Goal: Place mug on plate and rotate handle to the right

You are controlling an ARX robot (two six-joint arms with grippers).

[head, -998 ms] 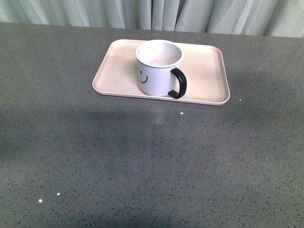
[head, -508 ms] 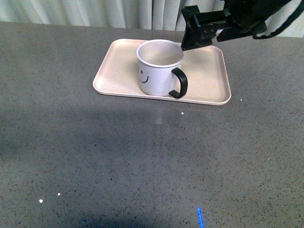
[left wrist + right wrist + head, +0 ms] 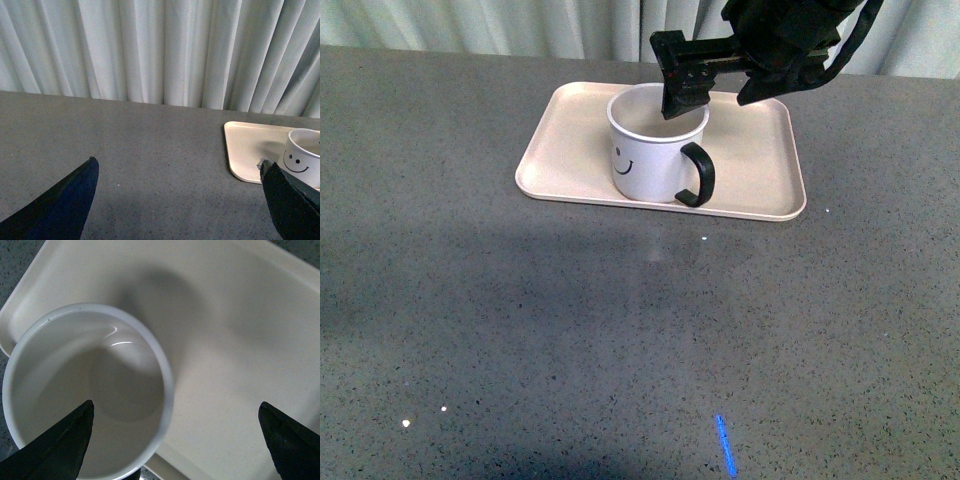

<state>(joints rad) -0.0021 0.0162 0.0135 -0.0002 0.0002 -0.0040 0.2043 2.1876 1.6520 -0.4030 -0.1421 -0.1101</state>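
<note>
The white mug (image 3: 645,165) with a black smiley face stands upright on the pale pink-beige plate (image 3: 560,150), near the plate's front rim. Its black handle (image 3: 700,175) points right and a little towards me. My right gripper (image 3: 715,92) hangs open just above the mug's far right rim, gripping nothing. In the right wrist view the empty mug (image 3: 85,390) lies under one finger and the plate (image 3: 240,340) under the other, either side of the gripper's (image 3: 175,440) wide gap. My left gripper (image 3: 175,200) is open over the grey table, left of the plate (image 3: 250,150) and mug (image 3: 305,160).
The grey speckled table (image 3: 620,330) stretches wide in front of the plate. Pale curtains (image 3: 570,25) close off the far edge. A short blue streak of light (image 3: 723,445) shows on the table near the front.
The right arm came into view from the upper right and moved left until its gripper was over the mug. Mug and plate have stayed put.
</note>
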